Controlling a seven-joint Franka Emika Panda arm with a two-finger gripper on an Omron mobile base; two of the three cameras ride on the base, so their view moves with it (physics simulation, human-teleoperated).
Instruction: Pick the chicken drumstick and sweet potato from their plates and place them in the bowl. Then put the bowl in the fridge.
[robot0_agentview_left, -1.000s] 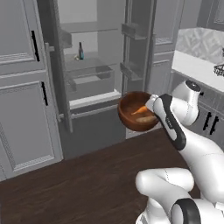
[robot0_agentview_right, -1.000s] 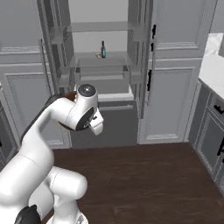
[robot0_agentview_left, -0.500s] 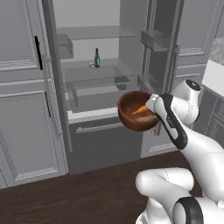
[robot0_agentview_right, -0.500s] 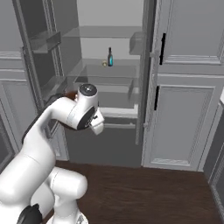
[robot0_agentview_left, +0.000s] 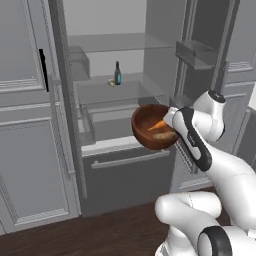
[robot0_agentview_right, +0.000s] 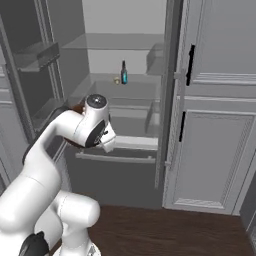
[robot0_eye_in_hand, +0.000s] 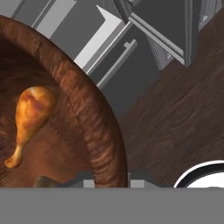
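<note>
Left base view shows the white arm holding the bowl up in the air in front of the open fridge. The pincer is shut tight on the bowl's rim, at the side of the bowl nearest the arm. The bowl is tipped a little, so you can see inside it.

Inside the bowl, just past the pincer, lies the chicken drumstick. Right under it is the sweet potato. Both sit low in the bowl and touch its wall.

Hand view looks down into the bowl from very close. The drumstick lies in there, with its fat end up and its thin bone end down in this picture. The brown rim curves past it, and the 2 finger tips at the bottom of this picture can be seen. Past the rim, far below, is the dark wood floor.

The fridge stands beyond the pincer with both doors swung open. A small dark bottle stands on a glass shelf, farther in and higher than the bowl. A drawer with a long handle sits lower than the bowl.

Right base view has the arm's round joint in front of the bowl, so just a bit of brown rim peeks out. The bottle shows here too, up on its shelf.
</note>
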